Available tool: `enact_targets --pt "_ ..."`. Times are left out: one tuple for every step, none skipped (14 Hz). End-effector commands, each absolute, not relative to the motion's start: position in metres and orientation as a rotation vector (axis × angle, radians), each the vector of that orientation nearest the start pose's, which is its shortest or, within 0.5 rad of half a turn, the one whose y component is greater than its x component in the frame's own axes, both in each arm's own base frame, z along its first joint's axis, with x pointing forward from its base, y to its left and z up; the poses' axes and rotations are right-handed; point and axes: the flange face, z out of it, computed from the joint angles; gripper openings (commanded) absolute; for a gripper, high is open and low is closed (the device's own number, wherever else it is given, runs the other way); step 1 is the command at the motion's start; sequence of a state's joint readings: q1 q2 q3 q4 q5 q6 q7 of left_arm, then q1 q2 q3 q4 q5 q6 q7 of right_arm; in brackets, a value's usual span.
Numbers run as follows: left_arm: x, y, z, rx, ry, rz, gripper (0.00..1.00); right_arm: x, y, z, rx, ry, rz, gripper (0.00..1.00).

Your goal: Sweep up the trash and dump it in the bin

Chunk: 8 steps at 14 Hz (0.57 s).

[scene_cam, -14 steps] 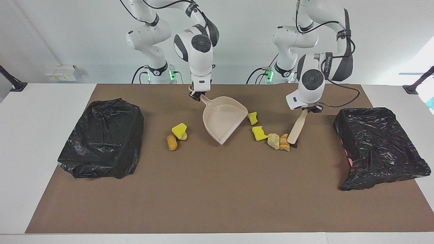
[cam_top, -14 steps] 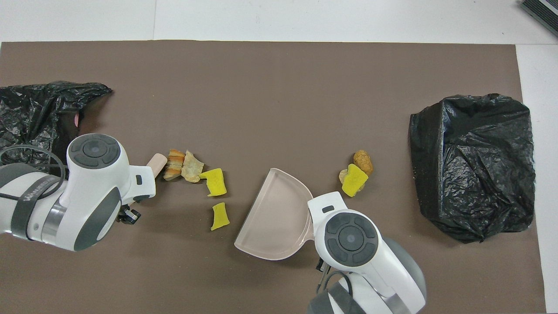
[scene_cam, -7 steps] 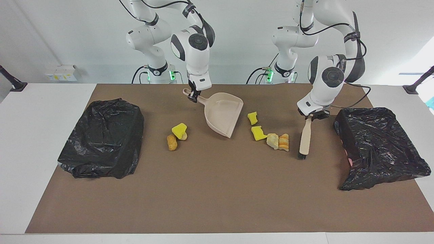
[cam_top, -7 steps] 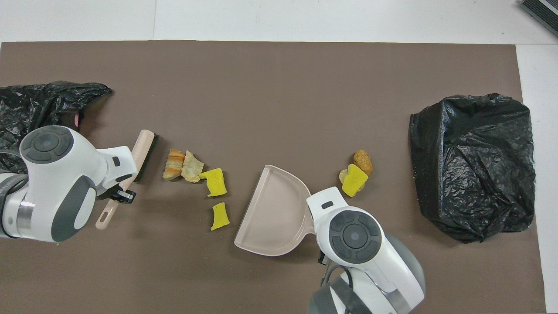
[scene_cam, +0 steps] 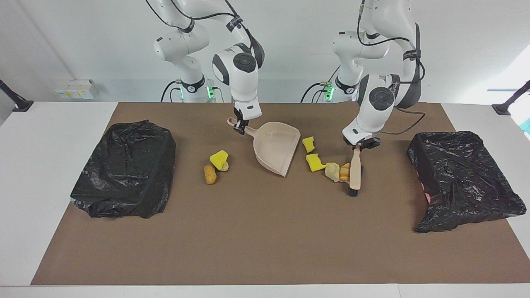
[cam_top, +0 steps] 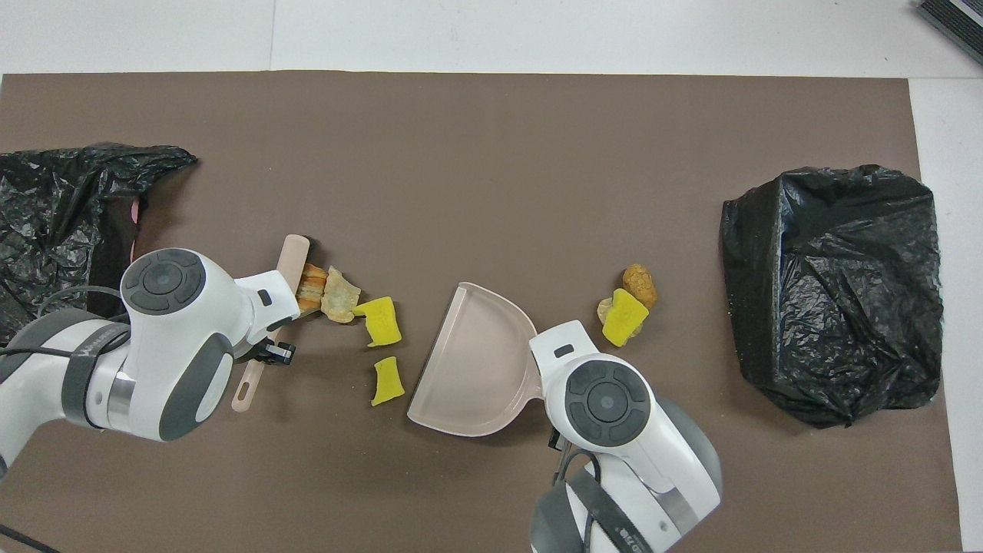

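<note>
Brush against the scraps, dustpan mouth waiting toward the left arm's end.

The left hand (scene_cam: pixel 361 145) pinches the brush (scene_cam: pixel 355 174), laid lengthwise away from the robots and touching the tan lumps (scene_cam: pixel 338 172); yellow chunks (scene_cam: pixel 314 162) lie between these and the dustpan (scene_cam: pixel 275 147), which the right hand (scene_cam: pixel 240 128) clamps by its handle. More trash (scene_cam: pixel 216 165) sits past the pan on the desk (scene_cam: pixel 265 231).

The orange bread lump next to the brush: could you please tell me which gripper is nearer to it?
Left. The left gripper holds the brush right beside the orange bread lump; the right gripper holds the dustpan, mouth toward the left arm's end.
</note>
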State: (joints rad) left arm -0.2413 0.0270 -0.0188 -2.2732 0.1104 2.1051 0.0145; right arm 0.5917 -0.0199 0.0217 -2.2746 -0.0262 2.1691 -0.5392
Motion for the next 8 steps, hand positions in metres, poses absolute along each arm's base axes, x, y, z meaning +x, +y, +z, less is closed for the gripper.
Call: enact_targets --pt "0.4732 -0.1214 0.3265 -2.996 0.49 0.274 0.0 0.4161 0.3026 0.3384 -2.64 -1.782 0.094 0.0" --pt "0.4732 -0.1206 0.3264 -2.996 0.483 0.276 0.0 0.416 0.3083 0.3371 -2.631 -1.8 0.088 0.0" --pt "0.4732 -0.1199 0.3263 -2.998 0.469 0.278 0.0 0.4178 0.3096 0.3393 -2.631 -1.802 0.081 0.0" --pt "0.4731 -0.1198 0.3262 -2.999 0.453 0.279 0.0 0.4179 0.3096 0.3386 -2.63 -1.808 0.083 0.0" --pt "0.4734 -0.1183 0.327 -3.003 0.416 0.275 0.0 0.4182 0.3094 0.3387 -2.629 -1.825 0.08 0.0" --pt "0.4718 -0.1209 0.3265 -3.002 0.38 0.284 0.0 0.4188 0.3087 0.3379 -2.63 -1.828 0.083 0.0" --pt "0.4706 -0.1212 0.3274 -3.004 0.305 0.288 0.0 0.4183 0.3093 0.3379 -2.631 -1.83 0.082 0.0" --pt "0.4675 -0.1271 0.3281 -3.0 0.264 0.296 0.0 0.4183 0.3093 0.3379 -2.631 -1.83 0.082 0.0"
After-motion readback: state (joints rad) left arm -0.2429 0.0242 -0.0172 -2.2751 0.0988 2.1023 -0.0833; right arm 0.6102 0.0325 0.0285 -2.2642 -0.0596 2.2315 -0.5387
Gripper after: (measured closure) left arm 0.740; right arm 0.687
